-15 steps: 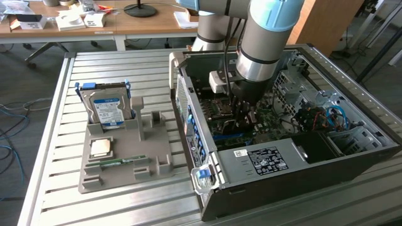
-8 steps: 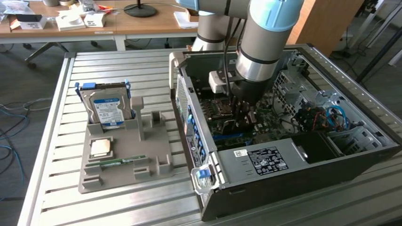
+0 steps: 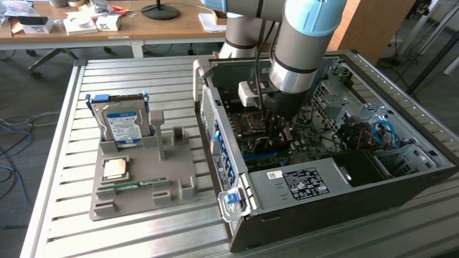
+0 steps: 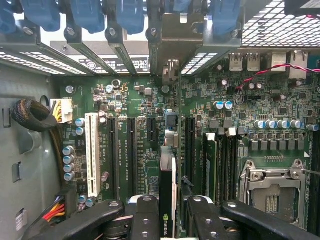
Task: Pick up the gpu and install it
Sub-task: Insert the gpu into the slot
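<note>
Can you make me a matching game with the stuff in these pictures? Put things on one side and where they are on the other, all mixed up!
Things:
1. gpu
2. hard drive
3. memory stick
4. computer case

Places:
A. lying flat near the front of the grey tray
B. standing upright at the back of the grey tray
C. between the gripper jaws, over the motherboard
D. lying open at the exterior view's right of the tray

Pairs: 1-C, 2-B, 3-A, 4-D
</note>
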Robot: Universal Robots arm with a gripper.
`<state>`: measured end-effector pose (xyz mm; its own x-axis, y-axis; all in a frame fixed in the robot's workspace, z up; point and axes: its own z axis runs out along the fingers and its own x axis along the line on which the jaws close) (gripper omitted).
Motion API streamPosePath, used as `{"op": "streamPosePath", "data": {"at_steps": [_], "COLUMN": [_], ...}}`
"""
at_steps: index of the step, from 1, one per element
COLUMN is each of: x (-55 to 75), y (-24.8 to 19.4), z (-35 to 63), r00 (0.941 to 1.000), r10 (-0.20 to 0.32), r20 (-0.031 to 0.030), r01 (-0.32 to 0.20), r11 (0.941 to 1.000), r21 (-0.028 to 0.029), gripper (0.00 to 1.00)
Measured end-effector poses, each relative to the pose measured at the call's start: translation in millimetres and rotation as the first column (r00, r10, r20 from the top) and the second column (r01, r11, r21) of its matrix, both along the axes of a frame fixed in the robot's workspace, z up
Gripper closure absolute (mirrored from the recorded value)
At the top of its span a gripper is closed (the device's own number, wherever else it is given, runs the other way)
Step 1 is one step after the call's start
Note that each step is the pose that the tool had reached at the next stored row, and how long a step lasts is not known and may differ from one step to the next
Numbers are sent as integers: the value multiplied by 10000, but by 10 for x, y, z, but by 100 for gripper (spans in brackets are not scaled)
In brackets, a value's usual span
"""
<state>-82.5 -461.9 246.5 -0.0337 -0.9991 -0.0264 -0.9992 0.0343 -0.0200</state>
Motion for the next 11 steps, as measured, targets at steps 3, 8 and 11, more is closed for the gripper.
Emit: {"op": "streamPosePath", "data": {"at_steps": [3, 8, 11], "x": [0, 0, 0], "y": [0, 0, 0], "z": [-5, -8, -8], "r00": [10000, 10000, 10000], "r10": [0, 0, -1], "r20": [1, 1, 1], "r01": [0, 0, 1], "r11": [10000, 10000, 10000], "r21": [2, 1, 1], "gripper": [74, 74, 74]}}
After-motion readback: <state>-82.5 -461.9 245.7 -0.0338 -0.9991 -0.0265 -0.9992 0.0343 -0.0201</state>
